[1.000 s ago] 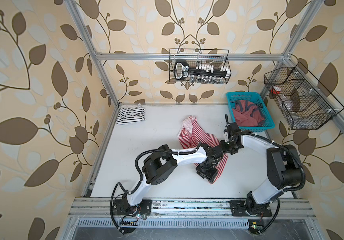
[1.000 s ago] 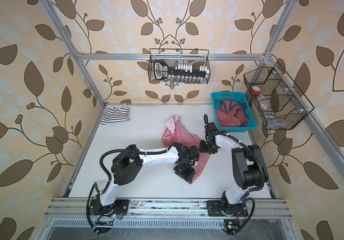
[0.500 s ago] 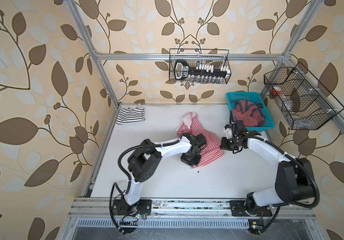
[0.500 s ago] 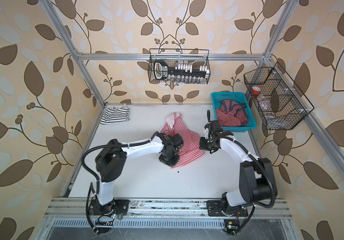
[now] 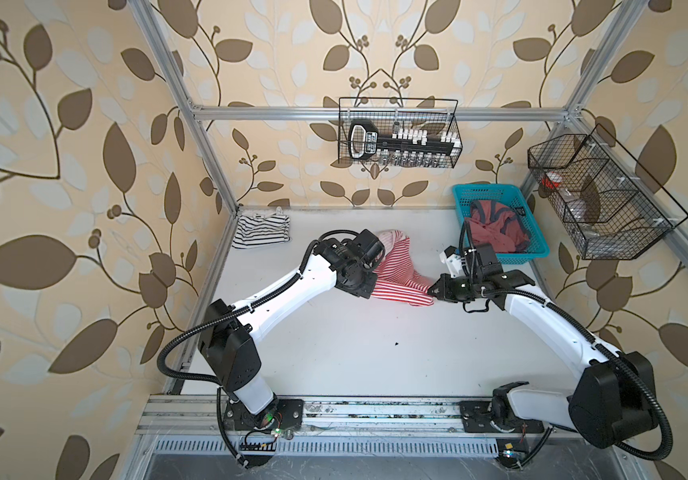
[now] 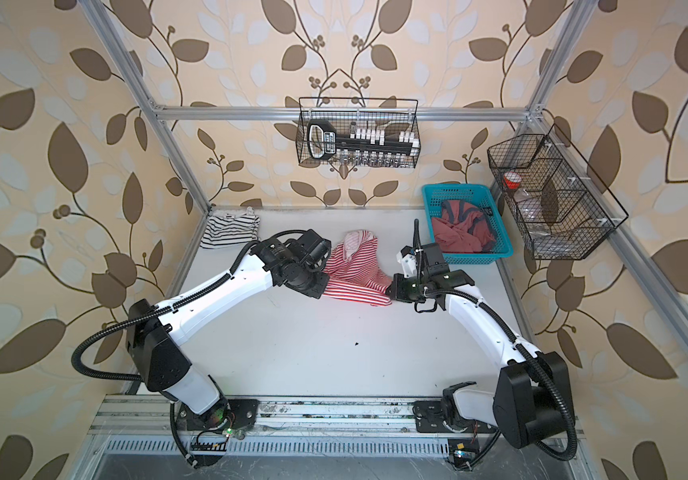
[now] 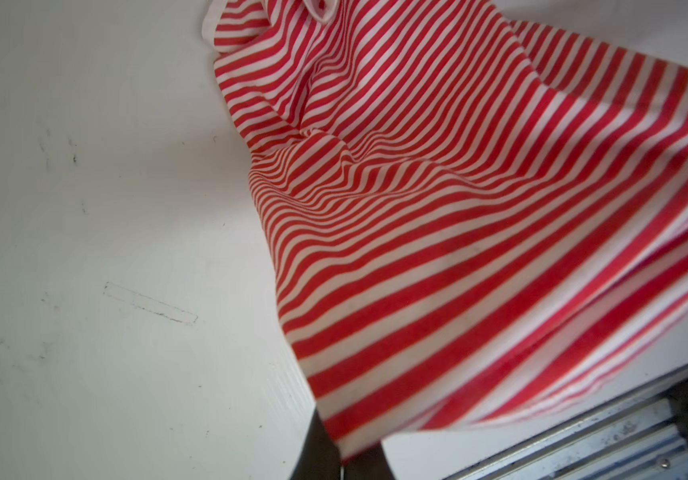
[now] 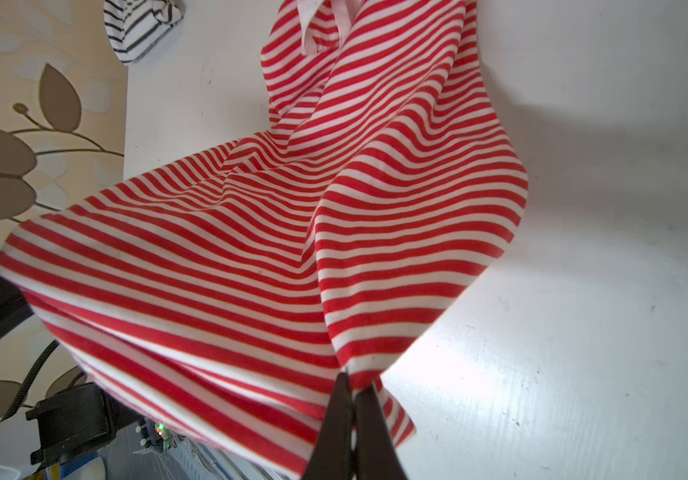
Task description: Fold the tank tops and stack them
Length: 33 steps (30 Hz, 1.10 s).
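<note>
Red-striped tank top (image 5: 402, 282): thin soft knit with fine red/white stripes and white binding at the strap end. It sits mid-surface, toward the back edge. The hem is lifted and pulled taut, the rest drapes in loose folds to the surface (image 5: 354, 353), and the strap end is bunched.

Left gripper (image 7: 340, 455) is clamped tight on one hem corner, right gripper (image 8: 352, 388) on the other.

Black-striped tank top (image 5: 262, 231) is a compact folded rectangle at the back left corner.

The surface is matte white board, scuffed, with a dark speck. Blue plastic mesh basket (image 5: 485, 189) with reddish cloth sits at the back right corner. Leaf-print walls, aluminium frame, hanging wire baskets (image 5: 398, 133).

A second ago the grippers sat close together nearer the front edge with the cloth narrow and bunched. Now they are spread apart, further back, with the hem stretched wide.
</note>
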{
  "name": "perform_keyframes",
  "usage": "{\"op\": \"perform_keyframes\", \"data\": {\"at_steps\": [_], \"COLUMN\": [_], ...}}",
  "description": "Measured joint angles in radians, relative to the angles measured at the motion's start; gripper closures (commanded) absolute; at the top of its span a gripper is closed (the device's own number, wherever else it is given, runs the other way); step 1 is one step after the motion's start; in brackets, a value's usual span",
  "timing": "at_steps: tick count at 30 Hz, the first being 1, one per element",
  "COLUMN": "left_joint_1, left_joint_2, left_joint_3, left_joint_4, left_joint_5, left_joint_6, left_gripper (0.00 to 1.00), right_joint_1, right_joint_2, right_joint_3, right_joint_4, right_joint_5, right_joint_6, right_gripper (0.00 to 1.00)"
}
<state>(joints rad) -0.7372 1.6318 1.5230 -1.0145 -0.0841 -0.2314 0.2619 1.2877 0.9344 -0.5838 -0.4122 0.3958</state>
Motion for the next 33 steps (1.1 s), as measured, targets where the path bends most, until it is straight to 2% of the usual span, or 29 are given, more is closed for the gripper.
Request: {"op": "perform_keyframes", "data": {"at_steps": [4, 9, 10, 13, 17, 21, 22, 23, 24, 27, 29, 31, 33], "left_joint_1": [0.004, 0.005, 0.005, 0.006, 0.037, 0.114, 0.139, 0.167, 0.186, 0.252, 0.290, 0.318, 0.335], "left_joint_2": [0.000, -0.001, 0.003, 0.064, 0.248, 0.465, 0.520, 0.579, 0.616, 0.734, 0.767, 0.753, 0.691], "left_joint_3": [0.012, 0.019, 0.021, 0.081, 0.227, 0.430, 0.495, 0.573, 0.629, 0.837, 0.927, 0.932, 0.846], "left_joint_4": [-0.057, -0.090, -0.095, -0.127, -0.138, -0.163, -0.171, -0.182, -0.192, -0.229, -0.242, -0.242, -0.201], "left_joint_5": [-0.005, -0.003, 0.000, 0.007, 0.039, 0.086, 0.099, 0.108, 0.115, 0.133, 0.136, 0.138, 0.153], "left_joint_6": [0.074, 0.163, 0.183, 0.233, 0.285, 0.327, 0.337, 0.350, 0.346, 0.343, 0.322, 0.293, 0.258], "left_gripper": [1.00, 1.00, 0.96, 0.95, 0.94, 0.77, 0.69, 0.49, 0.43, 0.40, 0.40, 0.44, 0.51], "right_joint_1": [0.033, 0.052, 0.051, 0.043, 0.024, 0.006, 0.000, -0.006, -0.010, -0.029, -0.039, -0.047, -0.051], "right_joint_2": [0.000, 0.024, 0.045, 0.171, 0.444, 0.706, 0.765, 0.823, 0.859, 0.953, 0.960, 0.925, 0.848], "right_joint_3": [0.056, 0.233, 0.265, 0.367, 0.525, 0.722, 0.779, 0.845, 0.894, 1.041, 1.070, 1.040, 0.934], "right_joint_4": [-0.076, -0.171, -0.180, -0.208, -0.252, -0.311, -0.327, -0.344, -0.356, -0.390, -0.392, -0.379, -0.334], "right_joint_5": [0.043, 0.114, 0.121, 0.125, 0.120, 0.108, 0.102, 0.093, 0.090, 0.084, 0.088, 0.097, 0.103], "right_joint_6": [-0.021, -0.088, -0.102, -0.148, -0.200, -0.229, -0.234, -0.236, -0.241, -0.243, -0.238, -0.227, -0.212], "right_gripper": [1.00, 0.94, 0.92, 0.91, 0.88, 0.76, 0.72, 0.67, 0.65, 0.63, 0.61, 0.60, 0.61]}}
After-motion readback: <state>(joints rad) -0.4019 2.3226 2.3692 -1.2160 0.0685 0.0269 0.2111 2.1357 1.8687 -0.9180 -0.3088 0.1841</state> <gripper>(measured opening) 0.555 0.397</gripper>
